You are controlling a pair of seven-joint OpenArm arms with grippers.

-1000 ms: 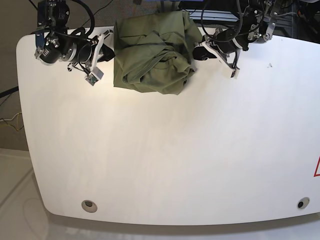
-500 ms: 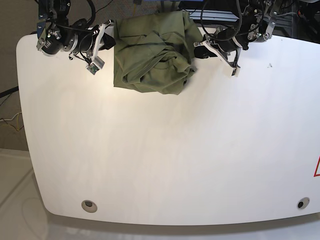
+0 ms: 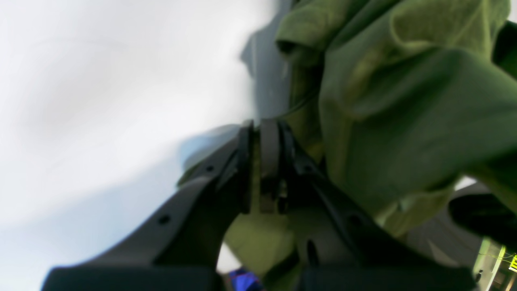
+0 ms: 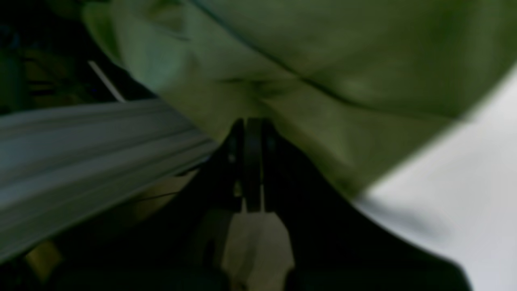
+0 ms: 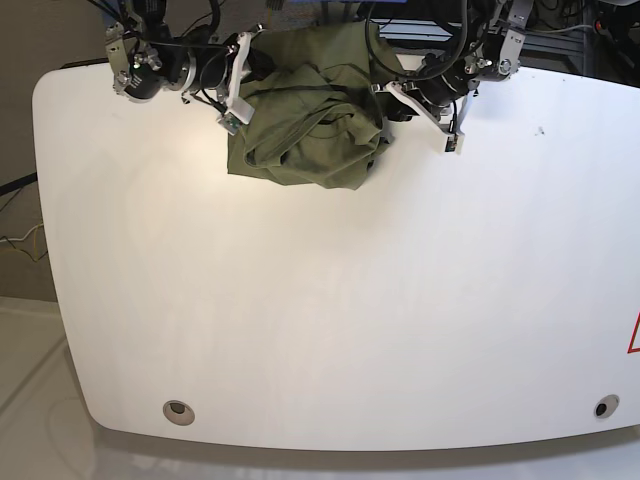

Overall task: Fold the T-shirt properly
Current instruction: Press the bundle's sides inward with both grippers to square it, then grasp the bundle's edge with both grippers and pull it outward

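Jaws pressed together on both arms, each at an opposite side of the crumpled T-shirt [image 5: 305, 110] bunched at the worktop's [image 5: 320, 300] far edge, whether pinching cloth unclear, probably placed to spread it.

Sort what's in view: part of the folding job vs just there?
Part of the job:
- T-shirt, crumpled at the table's far edge
- left gripper, shut, at the cloth
- right gripper, shut, at the cloth

Just there:
- white table
- cables and frame behind the table
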